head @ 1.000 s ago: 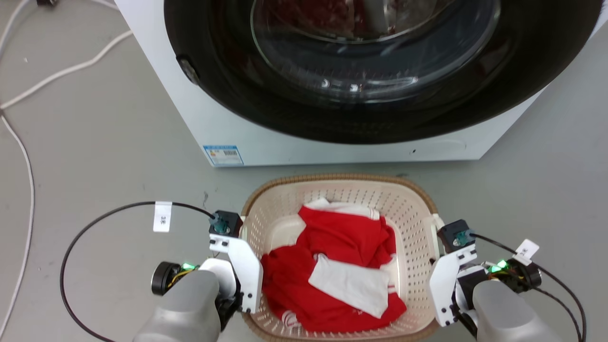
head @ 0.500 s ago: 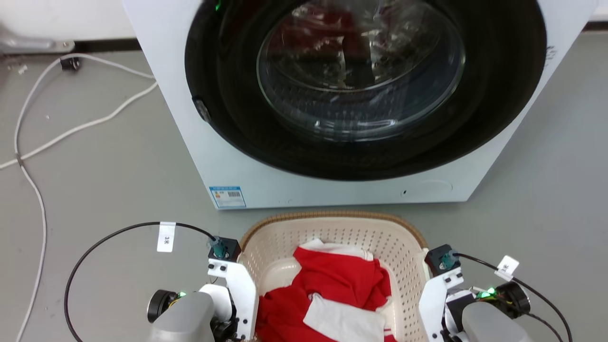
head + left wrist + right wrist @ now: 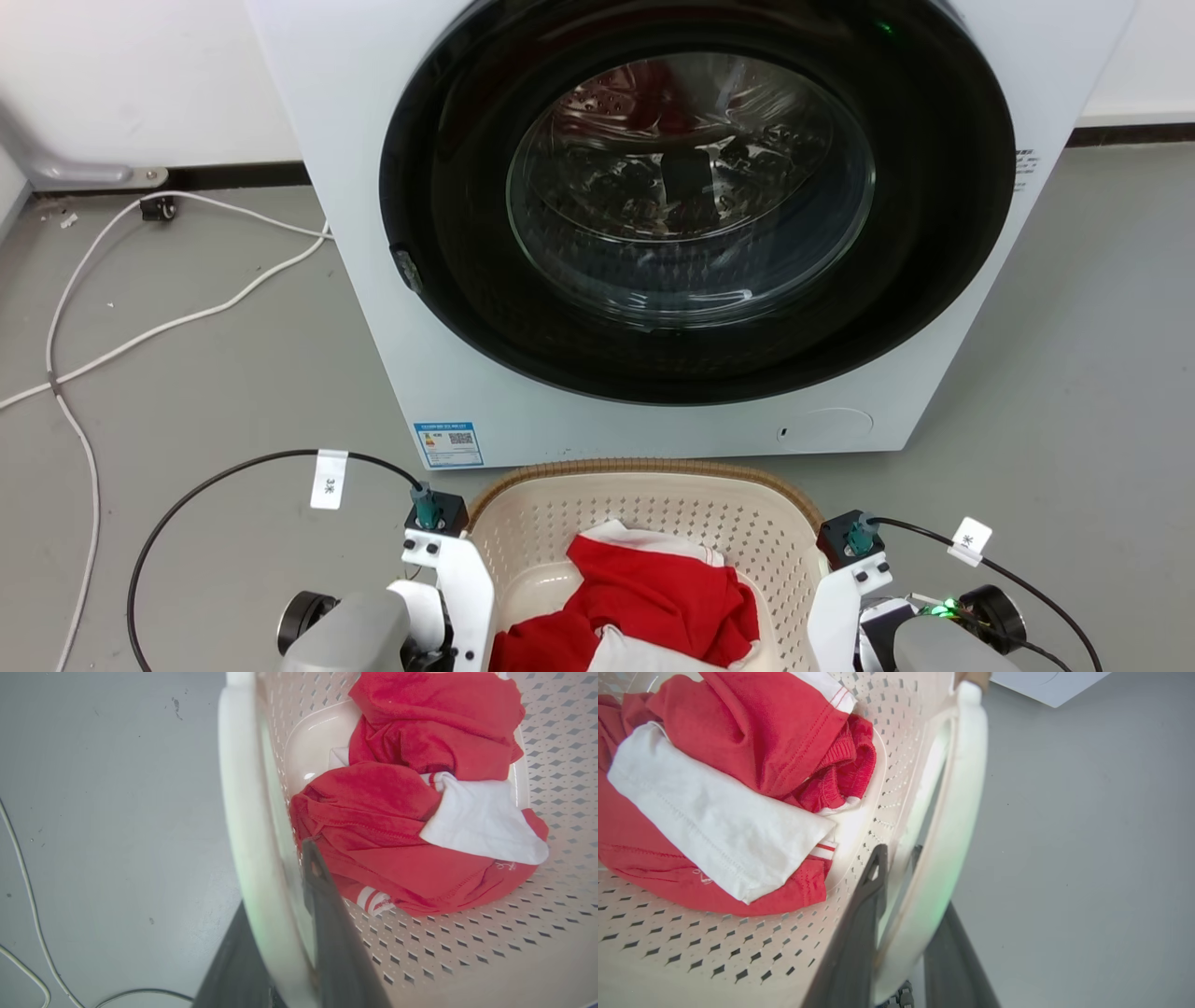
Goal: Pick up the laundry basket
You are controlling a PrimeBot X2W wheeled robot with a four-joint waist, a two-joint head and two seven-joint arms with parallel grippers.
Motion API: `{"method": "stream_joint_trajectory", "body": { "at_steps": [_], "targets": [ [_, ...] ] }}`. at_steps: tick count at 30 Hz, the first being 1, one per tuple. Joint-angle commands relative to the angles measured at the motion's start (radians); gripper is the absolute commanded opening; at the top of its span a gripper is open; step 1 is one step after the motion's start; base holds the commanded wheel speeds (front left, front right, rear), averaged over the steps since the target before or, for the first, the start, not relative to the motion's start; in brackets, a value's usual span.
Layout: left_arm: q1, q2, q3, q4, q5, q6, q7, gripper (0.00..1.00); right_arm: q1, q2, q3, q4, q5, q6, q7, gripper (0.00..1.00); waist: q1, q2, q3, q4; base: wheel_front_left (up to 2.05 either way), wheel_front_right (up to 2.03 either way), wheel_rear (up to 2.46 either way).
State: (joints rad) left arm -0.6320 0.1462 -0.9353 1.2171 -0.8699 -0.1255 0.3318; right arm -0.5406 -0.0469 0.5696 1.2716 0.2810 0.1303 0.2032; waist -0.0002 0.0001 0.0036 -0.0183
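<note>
The laundry basket [image 3: 644,467], cream with perforated walls and a brown woven-look rim, sits at the bottom of the head view just in front of the washer. Red and white clothes [image 3: 653,597] lie inside it. In the left wrist view my left gripper [image 3: 275,882] is shut on the basket's white loop handle [image 3: 243,788], one dark finger inside the wall and one outside. In the right wrist view my right gripper [image 3: 906,882] is shut the same way on the other white handle [image 3: 962,788]. Both wrist brackets flank the basket in the head view.
A white front-loading washer [image 3: 373,280] with a closed dark round door [image 3: 691,187] stands right behind the basket. White cables [image 3: 187,317] trail over the grey floor at the left. A wall runs along the back. Open floor lies to either side.
The whole head picture has slid downward, so the camera has moved and more of the washer shows. Both grippers stay on the basket's handles. I cannot tell whether the basket has risen.
</note>
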Motion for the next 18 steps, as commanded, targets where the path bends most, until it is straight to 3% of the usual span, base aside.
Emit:
{"method": "stream_joint_trajectory", "body": {
  "at_steps": [1,18],
  "targets": [
    [0.006,0.009,-0.010,-0.010,-0.005,-0.006,-0.005,0.00,0.017,-0.006,0.023,0.006,0.010,0.001,0.012,0.00,0.0002,-0.0001,-0.010,-0.003,0.00,0.00,0.00],
    [-0.001,0.015,-0.056,0.005,-0.047,-0.006,-0.026,0.00,0.003,-0.024,0.116,0.012,0.098,0.001,0.007,0.00,0.0002,-0.0001,-0.030,-0.011,0.00,0.00,0.00]
  ]
}}
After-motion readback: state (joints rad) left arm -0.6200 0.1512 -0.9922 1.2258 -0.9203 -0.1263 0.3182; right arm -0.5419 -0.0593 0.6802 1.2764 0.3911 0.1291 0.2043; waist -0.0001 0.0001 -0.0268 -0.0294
